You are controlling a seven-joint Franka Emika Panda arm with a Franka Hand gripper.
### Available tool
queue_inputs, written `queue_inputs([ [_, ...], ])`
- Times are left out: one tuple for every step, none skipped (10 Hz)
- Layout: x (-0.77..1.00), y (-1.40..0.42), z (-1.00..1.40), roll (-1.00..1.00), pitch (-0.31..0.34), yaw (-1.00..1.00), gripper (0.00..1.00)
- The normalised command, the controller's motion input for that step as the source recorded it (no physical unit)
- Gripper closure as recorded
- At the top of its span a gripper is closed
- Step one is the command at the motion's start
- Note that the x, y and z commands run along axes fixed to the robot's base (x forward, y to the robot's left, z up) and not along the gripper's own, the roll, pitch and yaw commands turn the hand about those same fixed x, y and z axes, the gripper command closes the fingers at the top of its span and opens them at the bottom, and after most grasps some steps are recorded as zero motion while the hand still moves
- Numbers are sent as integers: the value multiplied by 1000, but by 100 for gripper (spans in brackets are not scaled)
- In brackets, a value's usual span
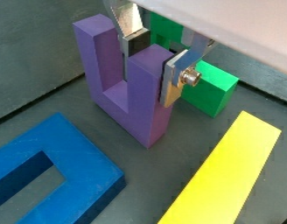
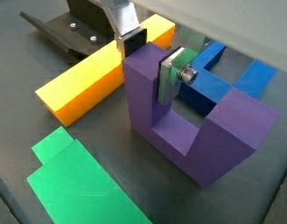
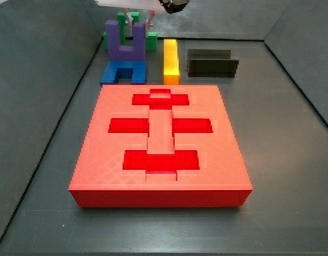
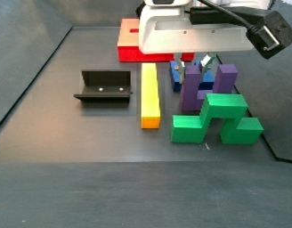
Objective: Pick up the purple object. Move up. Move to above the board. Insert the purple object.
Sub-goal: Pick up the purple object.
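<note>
The purple object (image 1: 132, 109) is a U-shaped block standing upright on the dark floor, prongs up; it also shows in the other wrist view (image 2: 210, 131) and in both side views (image 3: 123, 48) (image 4: 226, 80). My gripper (image 1: 149, 68) (image 2: 152, 65) straddles one prong, with a silver finger (image 1: 175, 79) pressed flat on one face and the other pad against the opposite face. It looks shut on that prong. The gripper (image 4: 191, 64) hangs at the far end of the floor from the red board (image 3: 113, 150) (image 4: 128, 44), whose cross and bar cutouts are empty.
A blue U-shaped block (image 1: 46, 171) (image 3: 120, 72) lies beside the purple one. A yellow bar (image 1: 222, 171) (image 2: 81, 83) (image 4: 149, 93) lies alongside. A green block sits close by. The dark fixture (image 2: 70, 31) (image 3: 214, 65) (image 4: 103, 86) stands beyond the yellow bar.
</note>
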Motion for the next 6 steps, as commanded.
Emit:
queue_inputs([
  [0, 0, 0, 0, 0, 0, 100],
  [0, 0, 0, 0, 0, 0, 100],
  [0, 0, 0, 0, 0, 0, 100],
  [0, 0, 0, 0, 0, 0, 100],
  [0, 0, 0, 0, 0, 0, 100],
  [0, 0, 0, 0, 0, 0, 100],
])
